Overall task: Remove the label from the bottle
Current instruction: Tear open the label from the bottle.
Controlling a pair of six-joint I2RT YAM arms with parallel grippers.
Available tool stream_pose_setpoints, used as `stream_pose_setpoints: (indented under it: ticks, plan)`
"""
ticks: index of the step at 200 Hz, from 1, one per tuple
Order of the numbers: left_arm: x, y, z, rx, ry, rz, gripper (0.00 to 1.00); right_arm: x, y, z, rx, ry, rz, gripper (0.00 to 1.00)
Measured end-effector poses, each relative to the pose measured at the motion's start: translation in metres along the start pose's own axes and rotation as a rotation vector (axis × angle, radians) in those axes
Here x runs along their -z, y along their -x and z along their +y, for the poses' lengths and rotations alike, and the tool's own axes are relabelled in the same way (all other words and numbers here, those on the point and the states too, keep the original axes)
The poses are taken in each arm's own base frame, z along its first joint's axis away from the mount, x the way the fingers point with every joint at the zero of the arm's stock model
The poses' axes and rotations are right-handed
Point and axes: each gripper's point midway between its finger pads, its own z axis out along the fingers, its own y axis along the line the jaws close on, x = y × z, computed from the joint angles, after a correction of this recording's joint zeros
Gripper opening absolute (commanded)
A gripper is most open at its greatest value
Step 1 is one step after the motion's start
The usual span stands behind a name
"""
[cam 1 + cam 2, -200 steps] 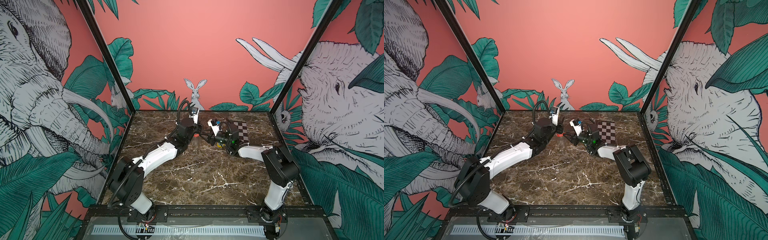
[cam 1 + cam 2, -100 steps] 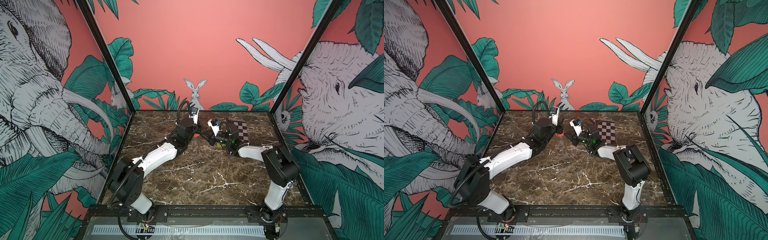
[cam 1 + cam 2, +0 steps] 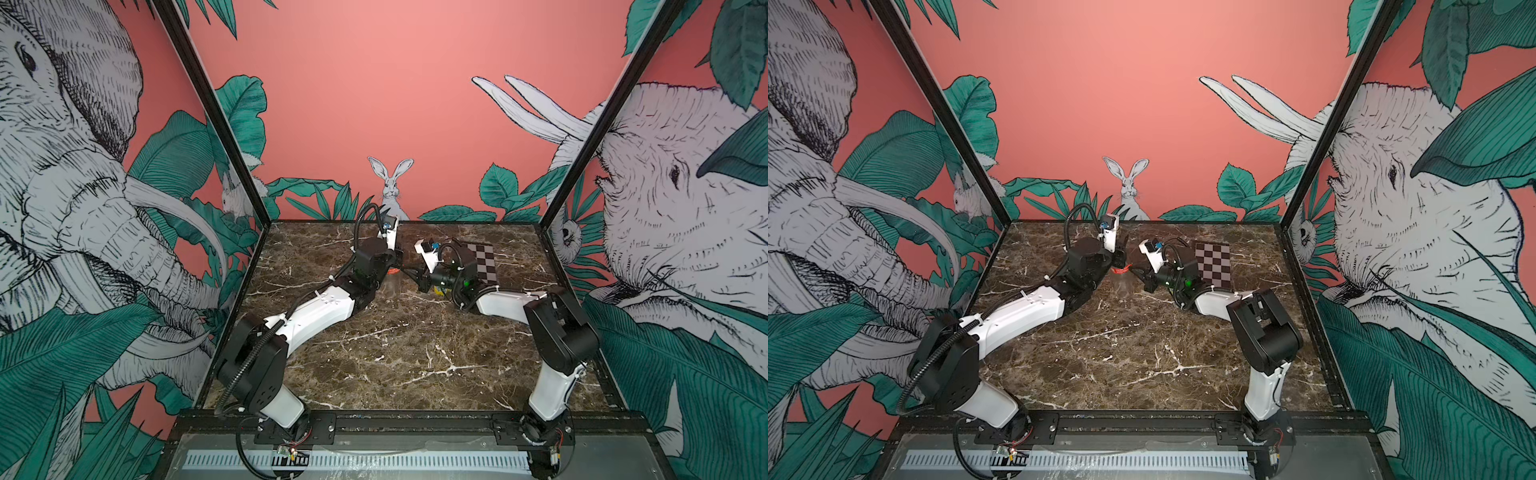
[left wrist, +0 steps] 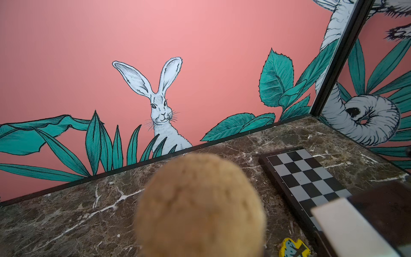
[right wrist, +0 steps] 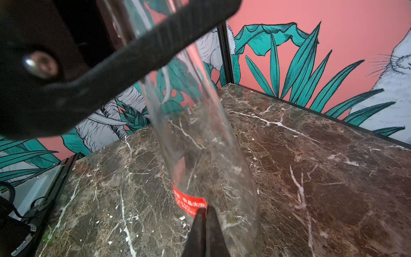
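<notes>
Marble table: in both top views, a checkerboard lies at its far right.
bottle: clear glass, far centre, between the two arms.
label: red, on the bottle in a top view.
left gripper: clamped on the bottle's neck.
right gripper: tips at the label, reaching in from the right.
Left wrist view: blurred tan cork close to the lens; a yellow piece lies just beside the checkerboard.
Right wrist view: a black finger of the left gripper crosses the neck; the right gripper is clenched tight, tips touching the label's edge; whether paper is caught, I cannot tell.
</notes>
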Motion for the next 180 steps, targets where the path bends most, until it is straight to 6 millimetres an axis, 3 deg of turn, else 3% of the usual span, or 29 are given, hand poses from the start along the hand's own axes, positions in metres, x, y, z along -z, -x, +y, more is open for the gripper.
stream_pose_setpoints:
  ticks: [111, 180]
  plan:
    - [0.002, 0.001, -0.002, -0.021, 0.016, -0.009, 0.00, 0.016, 0.003, 0.014, 0.018, -0.031, 0.003, 0.00]
    - [0.002, 0.000, 0.011, -0.044, 0.081, -0.008, 0.00, 0.021, -0.005, 0.023, 0.011, -0.032, 0.019, 0.00]
